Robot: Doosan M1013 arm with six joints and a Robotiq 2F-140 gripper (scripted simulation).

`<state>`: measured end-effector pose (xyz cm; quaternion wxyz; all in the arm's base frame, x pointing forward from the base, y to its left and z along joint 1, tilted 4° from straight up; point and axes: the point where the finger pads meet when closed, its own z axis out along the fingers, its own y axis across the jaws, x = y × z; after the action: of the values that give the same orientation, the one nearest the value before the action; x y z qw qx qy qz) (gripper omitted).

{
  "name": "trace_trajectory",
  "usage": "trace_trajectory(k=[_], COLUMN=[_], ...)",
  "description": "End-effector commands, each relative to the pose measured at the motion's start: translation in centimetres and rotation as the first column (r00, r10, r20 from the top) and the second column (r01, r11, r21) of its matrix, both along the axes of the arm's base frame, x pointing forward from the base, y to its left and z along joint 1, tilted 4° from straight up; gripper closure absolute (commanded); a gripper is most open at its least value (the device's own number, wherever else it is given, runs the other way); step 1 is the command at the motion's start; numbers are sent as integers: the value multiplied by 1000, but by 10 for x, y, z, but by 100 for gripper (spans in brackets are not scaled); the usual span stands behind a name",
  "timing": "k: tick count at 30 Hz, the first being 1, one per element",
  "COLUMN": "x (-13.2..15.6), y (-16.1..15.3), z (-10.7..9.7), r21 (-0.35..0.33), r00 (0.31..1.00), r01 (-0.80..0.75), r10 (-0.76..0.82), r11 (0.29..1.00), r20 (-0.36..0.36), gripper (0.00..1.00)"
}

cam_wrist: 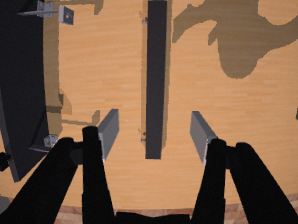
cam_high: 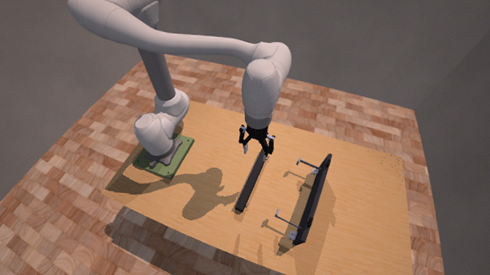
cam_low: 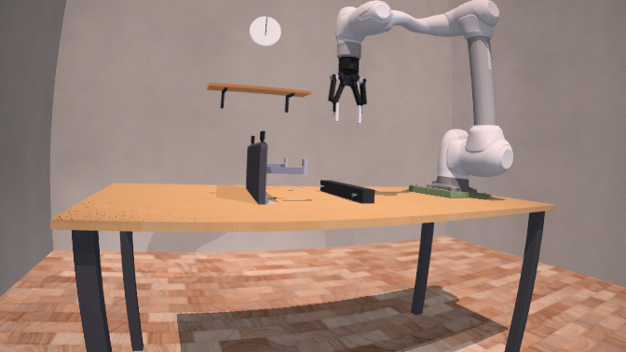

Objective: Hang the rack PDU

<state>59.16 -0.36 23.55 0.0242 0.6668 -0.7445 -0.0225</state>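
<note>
One arm is all you have here, and its gripper [cam_low: 347, 112] hangs high above the wooden table [cam_low: 186, 209], fingers pointing straight down. The fingers stand partly apart with only air between them; you are gripping nothing.

Your power strip [cam_high: 251, 180], a long black bar, lies flat on the table. In the side view you can see it well below the gripper, with open space between the two. From the wrist view the bar [cam_wrist: 156, 76] runs lengthwise up the picture and its near end falls between the two pale fingertip pads [cam_wrist: 108, 132], so you sit over one end of it rather than its middle. A small stud shows on its side in the side view.

Beside the strip, parallel and apart from it, stands the dark upright panel [cam_high: 313, 198]. Two grey brackets [cam_high: 308, 165] stick out from it toward the strip, one near each end. You cannot make out the keyhole slots themselves at this size.

The arm's foot is bolted to a green base plate [cam_high: 185, 143] at the table's edge. On the wall behind hang a shelf [cam_low: 258, 89] and a round clock [cam_low: 265, 31].
</note>
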Motion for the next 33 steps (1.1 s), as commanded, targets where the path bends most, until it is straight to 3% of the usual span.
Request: trace_trajectory(k=[1,26,33], x=[0,-9,-10], y=[0,0,0], z=[-7,-131,-150], r21=[0,0,0], r00=[1000,1000,1000], r01=[0,0,0], r10=[0,0,0], r11=[1000,1000,1000], r20=[0,0,0], gripper=[45,45,45])
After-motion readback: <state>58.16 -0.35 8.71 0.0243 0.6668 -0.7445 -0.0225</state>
